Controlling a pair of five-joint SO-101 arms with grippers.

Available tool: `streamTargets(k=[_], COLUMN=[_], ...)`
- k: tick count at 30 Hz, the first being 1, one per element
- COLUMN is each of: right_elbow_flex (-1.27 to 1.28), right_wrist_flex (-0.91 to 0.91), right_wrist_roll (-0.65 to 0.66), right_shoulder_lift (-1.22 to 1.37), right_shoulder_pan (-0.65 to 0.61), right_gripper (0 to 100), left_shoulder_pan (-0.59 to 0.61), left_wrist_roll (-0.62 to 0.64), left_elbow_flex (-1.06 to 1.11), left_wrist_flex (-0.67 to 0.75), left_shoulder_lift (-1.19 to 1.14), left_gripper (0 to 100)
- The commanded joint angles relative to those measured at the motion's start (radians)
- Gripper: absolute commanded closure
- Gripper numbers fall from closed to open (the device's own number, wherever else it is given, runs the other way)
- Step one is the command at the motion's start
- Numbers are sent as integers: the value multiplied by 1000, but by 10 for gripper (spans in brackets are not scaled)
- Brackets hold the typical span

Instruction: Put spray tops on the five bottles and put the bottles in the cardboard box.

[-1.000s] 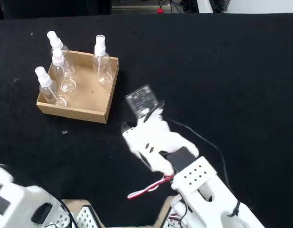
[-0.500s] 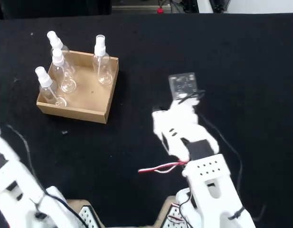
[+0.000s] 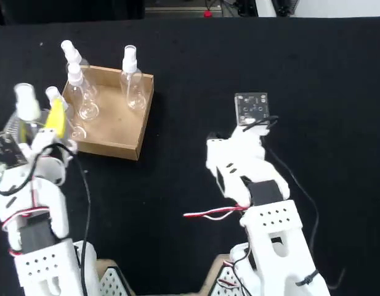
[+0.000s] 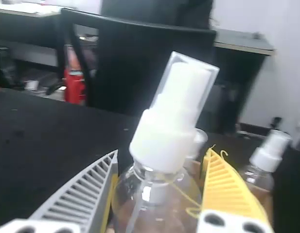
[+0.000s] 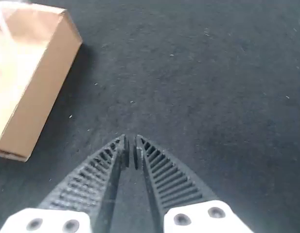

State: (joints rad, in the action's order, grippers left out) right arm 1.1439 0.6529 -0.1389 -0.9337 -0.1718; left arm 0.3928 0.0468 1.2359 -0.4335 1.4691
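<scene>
The table [image 3: 313, 61] is covered in black matt fabric, faintly fuzzy and flecked with lint; the box [image 3: 106, 147] is plain brown cardboard, dull and slightly rough; the bottle [image 4: 150, 204] in the left gripper [image 4: 162, 154] is clear glossy plastic, its spray top [image 4: 171, 116] smooth white plastic; that gripper's fingers [image 4: 81, 194] are ribbed plastic, one grey, one yellow; the right gripper [image 5: 130, 144] is dark matt ribbed plastic; the arms [image 3: 245, 163] have white, slightly shiny plastic shells.

High camera overlooks table [image 3: 313, 61]. Wrist cameras close: left level, right downward. High and right share box [image 3: 94, 147].
</scene>
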Motion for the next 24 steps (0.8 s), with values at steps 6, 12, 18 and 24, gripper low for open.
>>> streamTargets(k=[6,12,18,24], right_elbow_flex=[-93,-94,-94,-96], right_wrist_flex=[-28,-29,-29,-29], right_wrist_roll=[-12,-12,-11,-6], right_shoulder_lift=[-7,-10,-13,-13], right_shoulder_pan=[124,126,126,144], right_gripper=[972,972,972,972], left_shoulder_pan=[-309,-346,-349,-349], left_wrist_roll=[17,15,20,15], left_elbow_flex=[12,12,-108,-124], left_wrist_flex=[9,224,410,658], left_shoulder_lift=[38,-81,-448,-675], left_gripper=[744,745,745,745])
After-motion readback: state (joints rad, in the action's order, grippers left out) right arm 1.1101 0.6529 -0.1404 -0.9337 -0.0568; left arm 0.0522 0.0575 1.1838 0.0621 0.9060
